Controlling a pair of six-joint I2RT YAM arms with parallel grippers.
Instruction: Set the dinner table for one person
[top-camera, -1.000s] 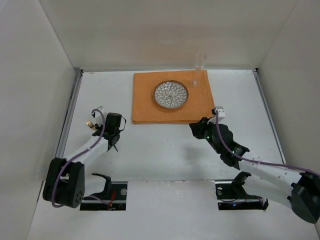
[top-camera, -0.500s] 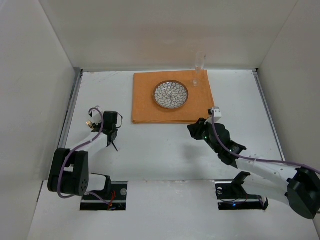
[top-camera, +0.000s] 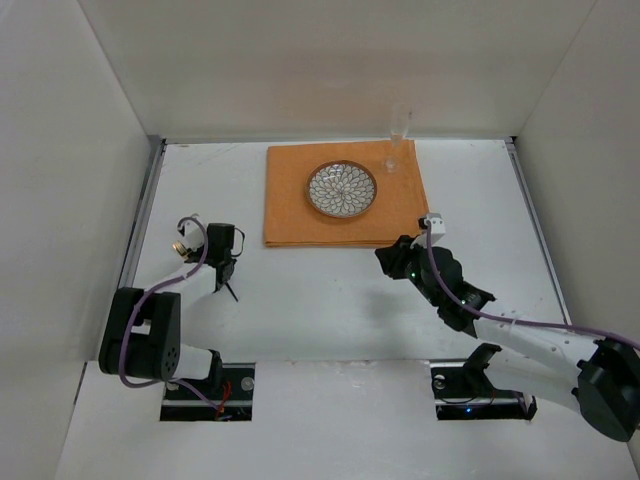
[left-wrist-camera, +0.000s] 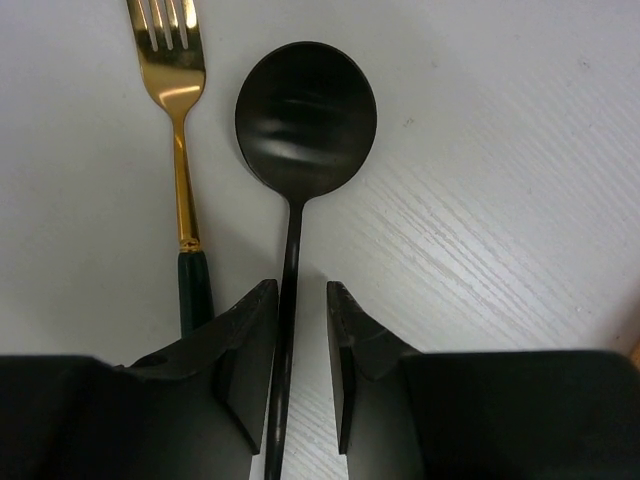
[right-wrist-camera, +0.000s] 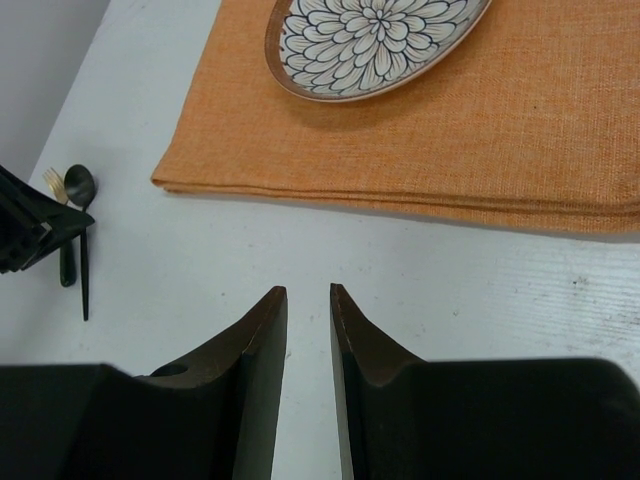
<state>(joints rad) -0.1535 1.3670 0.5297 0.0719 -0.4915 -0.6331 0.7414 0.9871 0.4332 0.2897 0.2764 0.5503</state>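
Leftward a touch since a second ago, the left end effector (left-wrist-camera: 300, 290) sits low over the bench (top-camera: 320, 310) at its 9 o'clock side. Its jaws are narrow and astride the handle of a black spoon (left-wrist-camera: 305, 110), with a gap on one side. A gold fork (left-wrist-camera: 180, 150) lies just beside the spoon. The right end effector (right-wrist-camera: 308, 292), narrow and empty, hovers over bare bench toward 4 o'clock, with the orange cloth (right-wrist-camera: 500, 150) at its 12 o'clock.

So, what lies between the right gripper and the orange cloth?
Only bare white dinner table; the right wrist view shows nothing else between the right gripper and the orange cloth.
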